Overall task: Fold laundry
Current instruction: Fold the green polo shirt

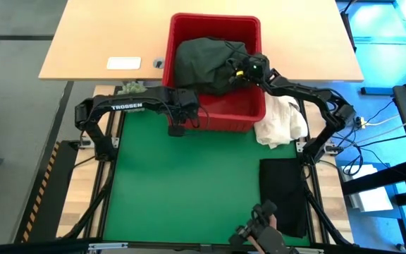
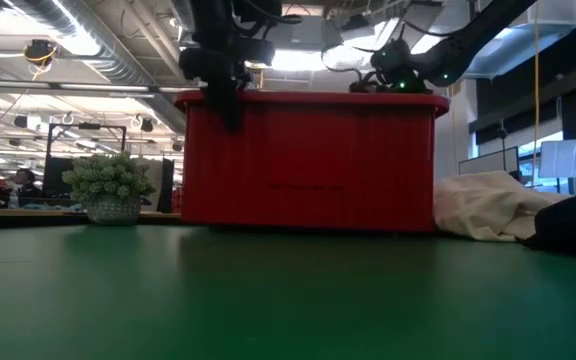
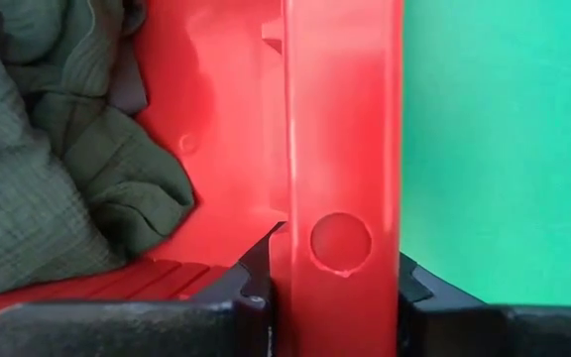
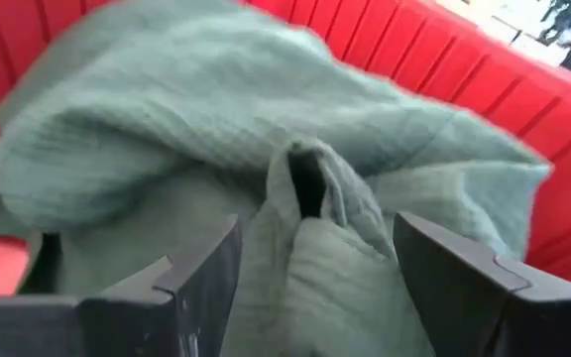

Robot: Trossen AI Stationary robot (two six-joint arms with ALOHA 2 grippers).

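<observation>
The left gripper [image 3: 337, 273] is clamped on the near wall of the red basket [image 1: 249, 32], close to that wall's left end. In the left wrist view one finger [image 3: 256, 268] lies against the inner face of the wall and the other against the outer face, with the rim held between them. The left arm [image 1: 129, 106] extends from its base at the left side of the table toward the basket.

The right gripper [image 4: 315, 268] is over the right part of the basket interior, above the dark green garment [image 1: 203, 63]. Its fingers [image 4: 201, 273] stand wide apart and grasp nothing. In the right wrist view a raised fold of the green cloth lies between them; contact with the fingers cannot be determined. The right arm [image 1: 316, 99] reaches in from its base at the right side of the table.

The dark green garment is bunched inside the basket and fills most of it. The basket stands at the far edge of the green mat [image 1: 182, 190], near the middle of that edge.

A cream-white cloth heap [image 1: 280, 123] lies on the table just beside the basket's near right corner. A black garment [image 1: 284, 194] lies flat on the mat's near right area, well apart from the basket.

In the low view a small potted plant [image 2: 111, 188] stands to the left of the basket.
</observation>
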